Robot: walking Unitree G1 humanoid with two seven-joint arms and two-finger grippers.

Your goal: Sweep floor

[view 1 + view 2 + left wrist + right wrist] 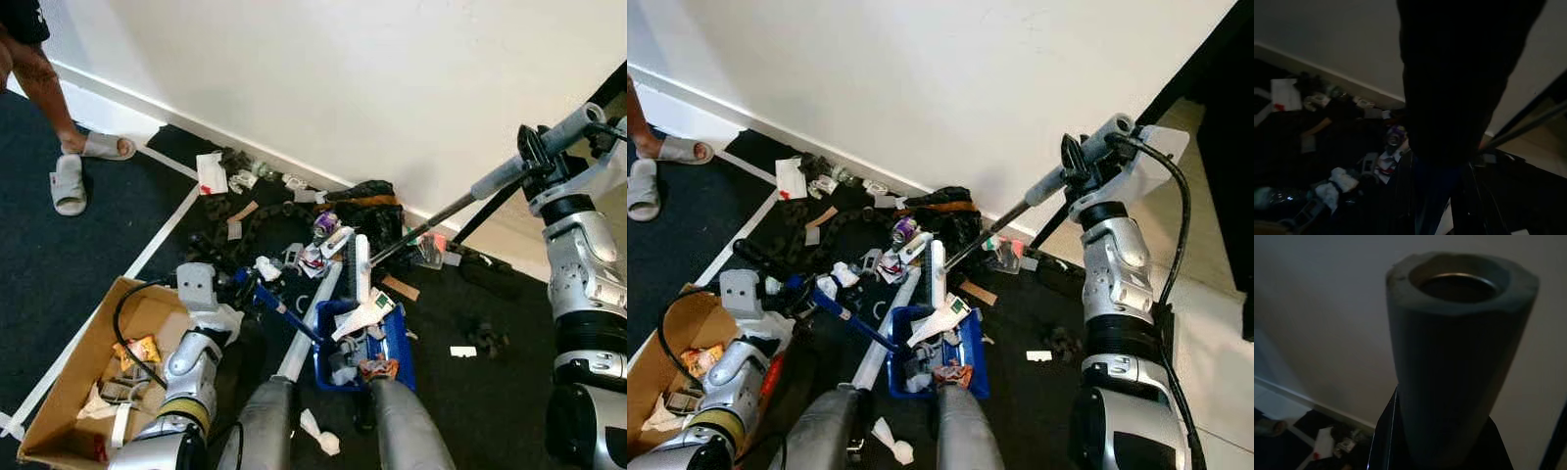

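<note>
Below the white wall (323,69), litter strews dark carpet (59,255); right gripper (534,157) clamps the broom handle (509,171), left gripper (257,291) grips the blue dustpan (392,352).

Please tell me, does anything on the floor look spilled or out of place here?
Yes. Litter lies scattered over the dark floor along the white wall: paper scraps, wrappers, dark rags. The blue dustpan is already heaped, and one white scrap lies apart from the pile.
</note>
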